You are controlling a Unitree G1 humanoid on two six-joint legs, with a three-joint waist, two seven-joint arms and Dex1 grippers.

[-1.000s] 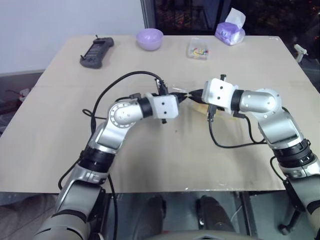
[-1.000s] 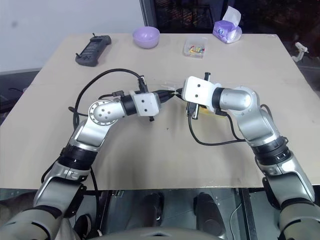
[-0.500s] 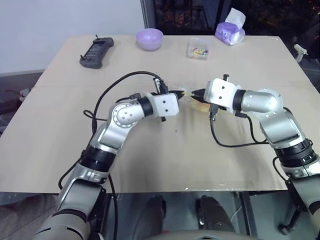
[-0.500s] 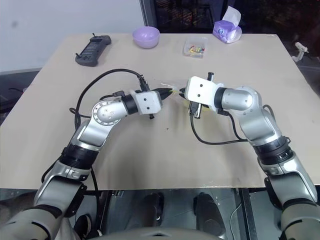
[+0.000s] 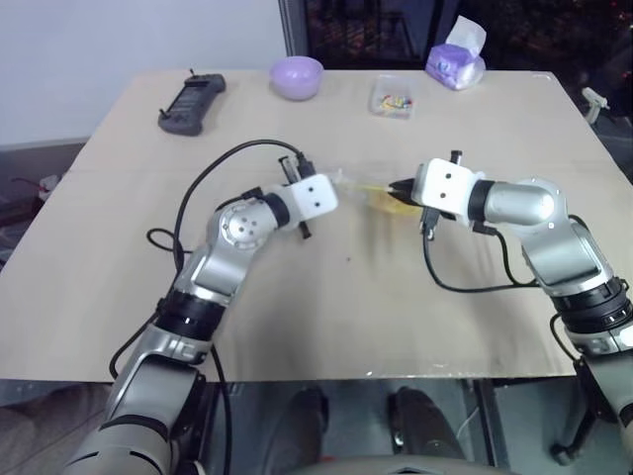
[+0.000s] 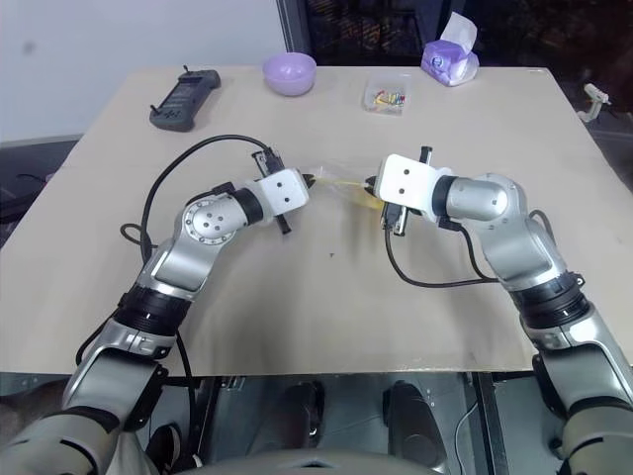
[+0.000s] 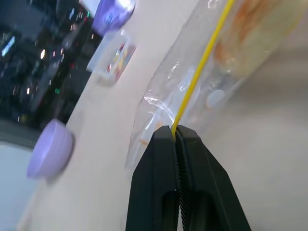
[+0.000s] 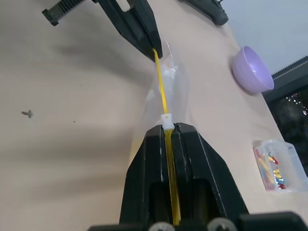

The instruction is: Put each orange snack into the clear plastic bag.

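The clear plastic bag point(image 5: 364, 186) hangs just above the table's middle, its yellow seal strip point(image 7: 202, 62) pulled straight between my two grippers. My left gripper point(image 5: 332, 182) is shut on one end of the strip. My right gripper point(image 5: 398, 186) is shut on the strip at its small white slider point(image 8: 166, 120). An orange snack point(image 7: 250, 24) lies inside the bag, near the right gripper's end, seen through the film. In the right wrist view my left gripper point(image 8: 153, 45) pinches the far end of the strip.
A lilac bowl point(image 5: 297, 75), a small clear box of colourful bits point(image 5: 391, 97) and a purple tissue pack point(image 5: 455, 61) line the table's far edge. A black handheld controller point(image 5: 191, 103) lies at the far left. Black cables loop off both wrists.
My left gripper has moved left, away from the right one, drawing the seal strip out longer and taut. The right gripper has hardly shifted.
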